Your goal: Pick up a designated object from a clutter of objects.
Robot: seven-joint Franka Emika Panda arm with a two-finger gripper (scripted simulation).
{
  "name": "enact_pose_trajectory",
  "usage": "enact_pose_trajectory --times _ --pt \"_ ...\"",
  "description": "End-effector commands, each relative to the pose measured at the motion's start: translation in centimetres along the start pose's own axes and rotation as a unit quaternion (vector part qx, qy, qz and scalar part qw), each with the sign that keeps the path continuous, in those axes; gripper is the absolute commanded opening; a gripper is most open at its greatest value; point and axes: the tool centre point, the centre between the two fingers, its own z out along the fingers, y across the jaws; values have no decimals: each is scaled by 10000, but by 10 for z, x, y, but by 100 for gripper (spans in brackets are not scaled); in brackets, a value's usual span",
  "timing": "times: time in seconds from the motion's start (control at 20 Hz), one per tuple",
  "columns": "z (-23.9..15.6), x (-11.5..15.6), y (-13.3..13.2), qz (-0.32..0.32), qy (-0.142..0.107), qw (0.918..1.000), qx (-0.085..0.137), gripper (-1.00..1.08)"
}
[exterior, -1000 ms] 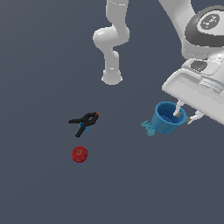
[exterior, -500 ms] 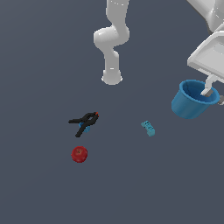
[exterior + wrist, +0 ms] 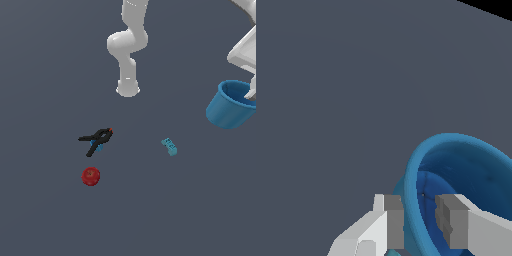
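Exterior view, going left to right: the black spring clamp (image 3: 96,140) and red ball (image 3: 90,176) are lying at about seven o'clock from the arm's base, the teal brick (image 3: 169,146) at about five, and the blue cup (image 3: 231,105) is hanging clear of the surface at far right. Wrist view: the gripper (image 3: 419,221) is pinching the cup's (image 3: 466,170) wall, one finger (image 3: 392,222) outside, the other inside, narrowly spread.
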Motion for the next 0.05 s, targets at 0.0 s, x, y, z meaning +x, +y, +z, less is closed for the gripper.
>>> enact_pose_trajectory --times 0.0 --pt "-3 2 0 9 8 10000 5 -100"
